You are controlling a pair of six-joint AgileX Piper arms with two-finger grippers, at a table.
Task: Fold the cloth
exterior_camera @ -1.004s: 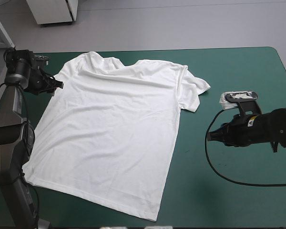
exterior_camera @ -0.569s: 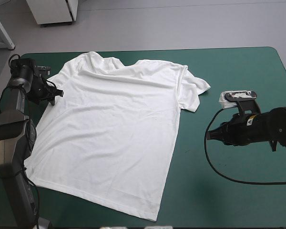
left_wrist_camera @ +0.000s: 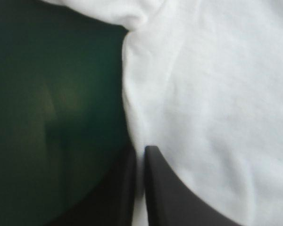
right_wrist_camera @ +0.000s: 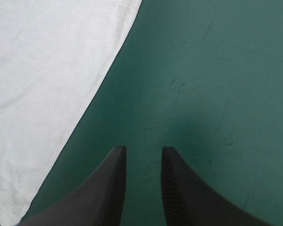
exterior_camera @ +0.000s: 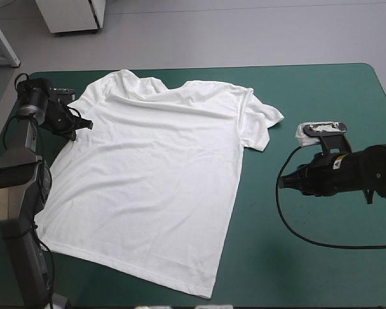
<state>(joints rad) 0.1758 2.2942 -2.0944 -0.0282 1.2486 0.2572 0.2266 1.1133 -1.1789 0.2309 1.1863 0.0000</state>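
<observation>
The white T-shirt (exterior_camera: pixel 154 174) lies spread flat on the teal-green cover, collar toward the far edge and hem toward the near edge. My left gripper (exterior_camera: pixel 87 123) is at the shirt's left side near the sleeve. In the left wrist view its black fingers (left_wrist_camera: pixel 140 153) are all but shut, with a thin strip of the T-shirt's (left_wrist_camera: pixel 217 94) edge between them. My right gripper (exterior_camera: pixel 282 183) hovers high over bare cover to the right of the shirt, open with nothing between its fingers (right_wrist_camera: pixel 144 150). The T-shirt's side edge (right_wrist_camera: pixel 47 84) lies ahead of it and to one side.
A broad strip of bare teal-green cover (exterior_camera: pixel 321 96) runs between the T-shirt's right side and the table's right edge. The shirt's left side lies close to the table's left edge, where the left arm stands.
My left gripper has moved in from the left onto the T-shirt's edge near the sleeve, and its fingers have closed on the fabric. The right arm has stayed still.
</observation>
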